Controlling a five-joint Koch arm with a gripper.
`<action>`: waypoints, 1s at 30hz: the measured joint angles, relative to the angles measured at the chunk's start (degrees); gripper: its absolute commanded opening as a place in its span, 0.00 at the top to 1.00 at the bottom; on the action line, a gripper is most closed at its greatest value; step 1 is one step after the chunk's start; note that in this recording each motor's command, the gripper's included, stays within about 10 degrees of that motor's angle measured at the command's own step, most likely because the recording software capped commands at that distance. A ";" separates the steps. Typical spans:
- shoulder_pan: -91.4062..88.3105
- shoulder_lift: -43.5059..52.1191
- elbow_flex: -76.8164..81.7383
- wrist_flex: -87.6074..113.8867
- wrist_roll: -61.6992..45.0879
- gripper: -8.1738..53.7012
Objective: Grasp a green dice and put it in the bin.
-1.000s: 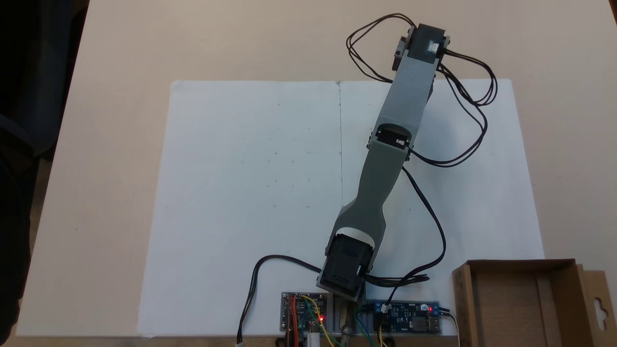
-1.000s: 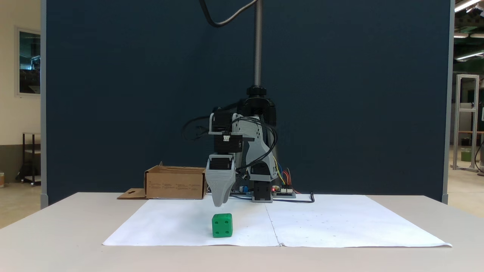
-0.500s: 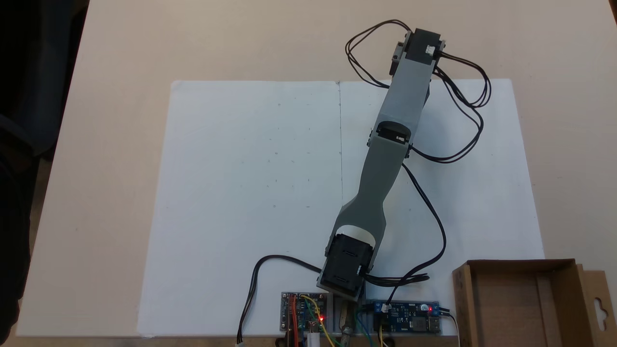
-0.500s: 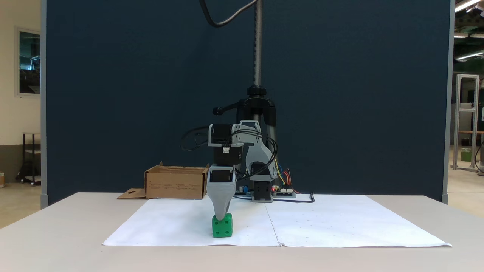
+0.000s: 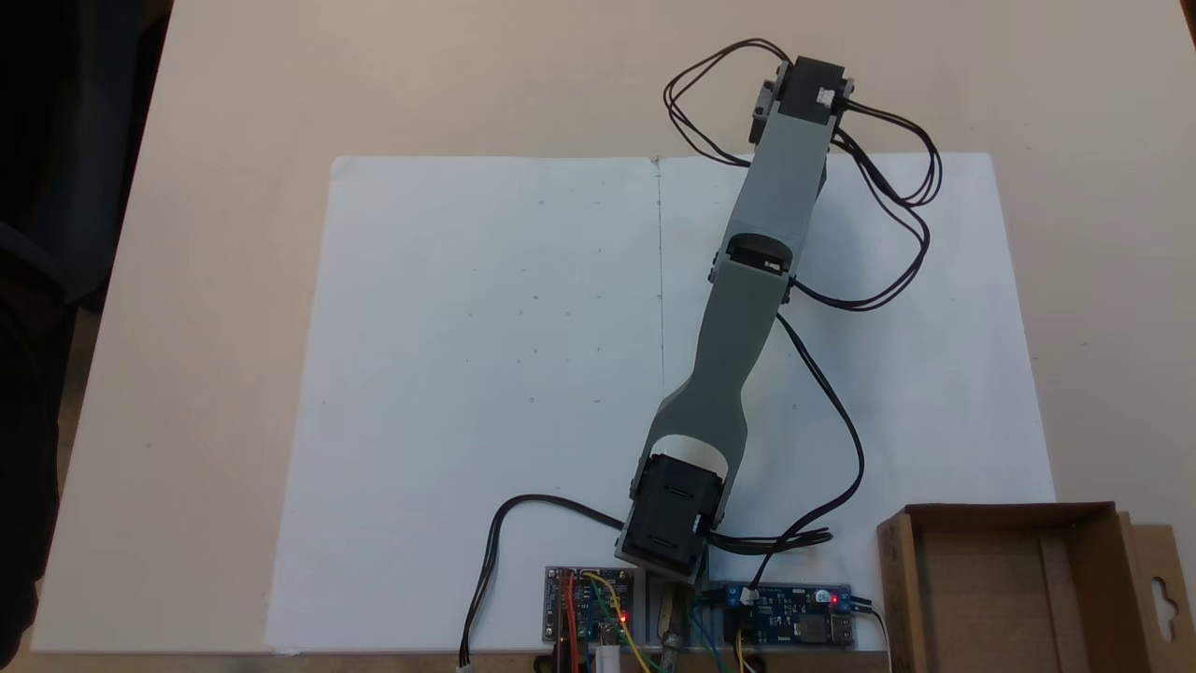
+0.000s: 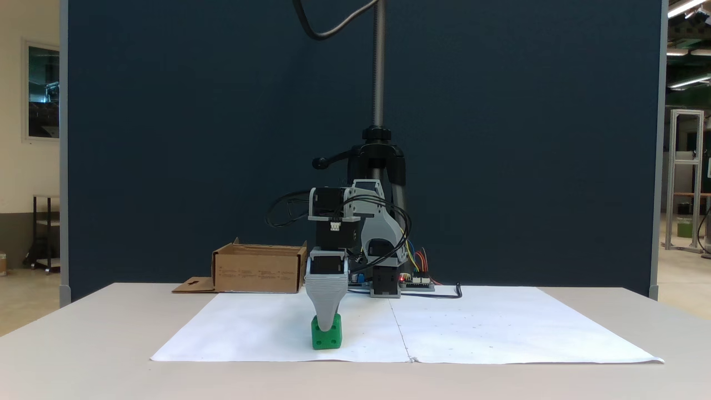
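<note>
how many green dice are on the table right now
1. The green dice sits on the white paper near its front edge in a fixed view, with the gripper lowered onto it. In the top-down fixed view the arm covers that spot.

Beige table [image 5: 206, 280], white paper [image 5: 467, 374] atop

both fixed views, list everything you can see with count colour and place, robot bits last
green dice: one, bright green, on the white paper near its front edge, under the hand
bin: one, brown cardboard, beside the arm's base, nothing visible inside
paper: two white sheets edge to edge, covering the middle of the table
table: one, beige
circuit boards: two, bluish with red lights, by the base
arm: one, grey and black, stretched across the paper
hand: one, grey, tip lowered onto the dice; open or shut unclear
</note>
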 measured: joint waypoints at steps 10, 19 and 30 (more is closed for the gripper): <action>-0.09 -1.93 0.09 -2.29 0.00 0.20; -0.09 -3.08 0.00 -3.78 0.00 0.20; -0.09 -3.34 0.00 -4.13 0.00 0.24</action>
